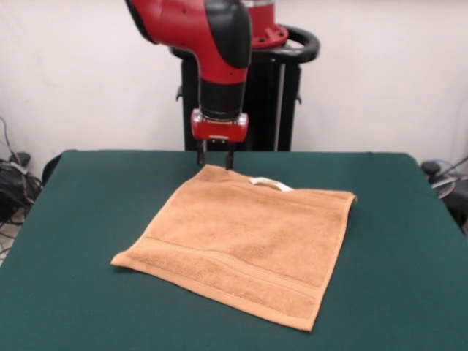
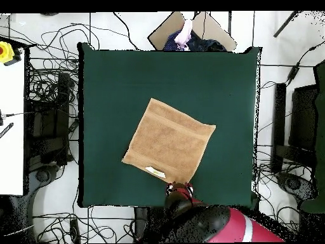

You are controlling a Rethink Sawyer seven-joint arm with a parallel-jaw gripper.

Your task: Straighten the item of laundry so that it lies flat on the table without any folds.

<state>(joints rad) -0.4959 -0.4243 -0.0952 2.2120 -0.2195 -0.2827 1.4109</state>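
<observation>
Towel [image 1: 245, 245] spread flat, frame centre of tabletop [image 1: 88, 219]; we see claw [image 1: 214, 158] w/ fingers apart, poised over upper corner, likely just let go.

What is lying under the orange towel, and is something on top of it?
The towel lies spread on the green table; whatever it covers is hidden. Nothing rests on it. The gripper hangs just above its far corner.

We've got the orange-tan towel [image 1: 241, 245] lying flat on the green table [image 1: 80, 219], white tag [image 1: 269, 183] at its far edge, gripper [image 1: 214, 159] fingers parted over the far corner.
</observation>
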